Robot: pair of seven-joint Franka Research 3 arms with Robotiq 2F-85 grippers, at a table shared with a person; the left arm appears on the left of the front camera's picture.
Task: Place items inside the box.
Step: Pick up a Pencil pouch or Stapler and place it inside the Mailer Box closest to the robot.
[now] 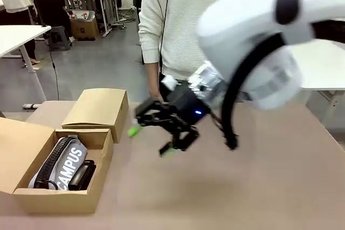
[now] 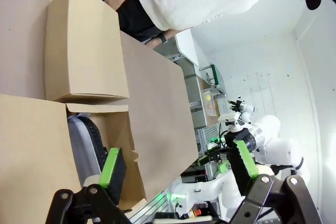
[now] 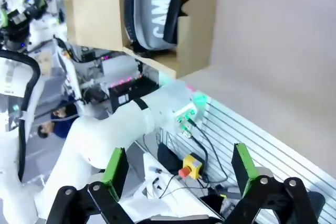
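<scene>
Currently the box stands open on the worktop, and two of the items lie inside it. The grey CAMPUS pouch lies along the box's length. The black stapler lies touching the pouch, on the side of it towards the middle of the worktop. A closed cardboard box lies just behind the open one, on the person's side.

The right end effector hangs above the bare worktop beside the box, near the closed box. Its fingers are spread wide apart with nothing between them. In the left wrist view, the left end effector points nearly level across the worktop, also with its fingers apart and empty. One green pad shows against the box's inside.
</scene>
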